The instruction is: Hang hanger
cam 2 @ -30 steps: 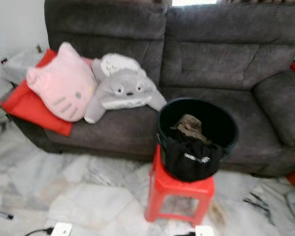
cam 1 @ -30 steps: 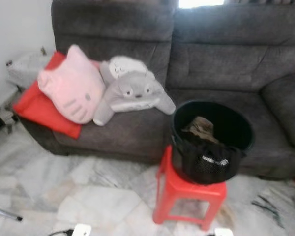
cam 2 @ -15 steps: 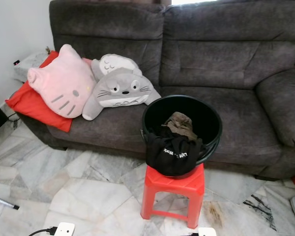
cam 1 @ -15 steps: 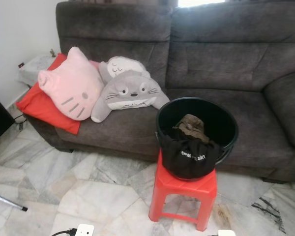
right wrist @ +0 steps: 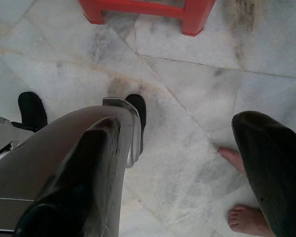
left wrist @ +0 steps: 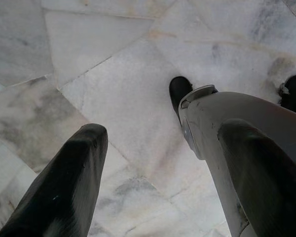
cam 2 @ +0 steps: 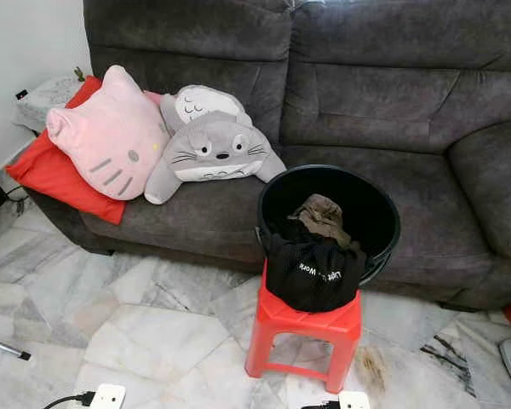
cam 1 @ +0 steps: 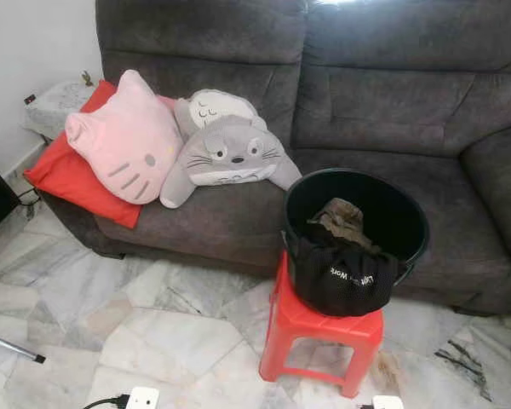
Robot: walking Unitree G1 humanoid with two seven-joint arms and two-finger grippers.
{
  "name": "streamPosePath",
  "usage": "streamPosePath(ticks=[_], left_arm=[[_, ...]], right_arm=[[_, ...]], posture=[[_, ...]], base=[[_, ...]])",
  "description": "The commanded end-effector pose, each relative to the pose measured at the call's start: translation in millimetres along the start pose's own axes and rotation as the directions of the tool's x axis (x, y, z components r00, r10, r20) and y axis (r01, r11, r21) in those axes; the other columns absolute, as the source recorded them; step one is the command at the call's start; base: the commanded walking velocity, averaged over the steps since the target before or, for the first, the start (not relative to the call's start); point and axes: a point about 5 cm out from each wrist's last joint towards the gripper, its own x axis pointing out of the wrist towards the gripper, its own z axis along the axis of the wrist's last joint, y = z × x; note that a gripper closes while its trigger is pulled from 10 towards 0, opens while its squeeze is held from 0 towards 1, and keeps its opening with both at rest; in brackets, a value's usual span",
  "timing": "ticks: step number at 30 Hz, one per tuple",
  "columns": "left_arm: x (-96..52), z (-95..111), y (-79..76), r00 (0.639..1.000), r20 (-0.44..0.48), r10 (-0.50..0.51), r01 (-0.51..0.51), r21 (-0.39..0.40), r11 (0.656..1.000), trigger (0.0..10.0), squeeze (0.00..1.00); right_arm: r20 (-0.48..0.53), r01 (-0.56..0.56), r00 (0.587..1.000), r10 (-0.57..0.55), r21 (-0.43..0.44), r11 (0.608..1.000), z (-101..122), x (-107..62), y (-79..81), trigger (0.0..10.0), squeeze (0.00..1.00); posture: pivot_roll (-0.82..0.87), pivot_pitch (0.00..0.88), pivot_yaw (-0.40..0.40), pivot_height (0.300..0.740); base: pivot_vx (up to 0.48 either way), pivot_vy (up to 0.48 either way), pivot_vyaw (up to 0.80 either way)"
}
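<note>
A black bucket [cam 1: 398,215] stands on a red plastic stool [cam 1: 319,332] in front of a grey sofa [cam 1: 383,102]. A black garment with white lettering [cam 1: 345,277] drapes over the bucket's front rim, and a brown cloth [cam 1: 341,217] lies inside. My left gripper [left wrist: 163,131] hangs open over the marble floor [left wrist: 113,74], nothing between its fingers. My right gripper [right wrist: 180,123] also hangs open above the floor, close to the stool's feet [right wrist: 192,19].
A pink cat cushion [cam 1: 123,141], a grey plush [cam 1: 226,153] and a red cushion [cam 1: 60,170] lie on the sofa's left seat. White sockets [cam 1: 142,398] and a metal rod [cam 1: 8,348] lie on the floor. A person's bare foot [right wrist: 241,219] is beside my right gripper.
The whole picture has shifted and sharpened as the camera moved. The sofa, bucket and stool stand as before.
</note>
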Motion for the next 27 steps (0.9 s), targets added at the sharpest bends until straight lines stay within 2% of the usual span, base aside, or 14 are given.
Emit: streamPosePath(ticks=[1, 21, 27], left_arm=[[-0.4, -3.2, 1.6, 1.0, -0.012, 0.003, -0.003, -0.006, 1.0, 10.0, 0.0], [-0.4, -2.9, 1.2, 1.0, -0.008, 0.001, -0.001, -0.015, 1.0, 10.0, 0.0], [-0.4, -2.7, 1.4, 1.0, -0.004, 0.004, -0.004, -0.016, 1.0, 10.0, 0.0]], right_arm=[[0.003, -0.002, 1.0, 0.002, 0.011, 1.0, 0.2, 0.1, 0.9, 10.0, 0.0], [0.0, 0.005, 1.0, -0.005, 0.015, 1.0, -0.2, 0.0, 0.3, 10.0, 0.0], [-0.001, 0.005, 1.0, -0.005, 0.015, 1.0, -0.4, 0.0, 0.4, 10.0, 0.0]], posture=[[-0.12, 0.0, 0.013, 0.74], [-0.12, 0.0, 0.013, 0.74], [-0.12, 0.0, 0.014, 0.74]], base=[[0.0, 0.0, 0.0], [0.266, 0.0, 0.0], [0.0, 0.0, -0.55]])
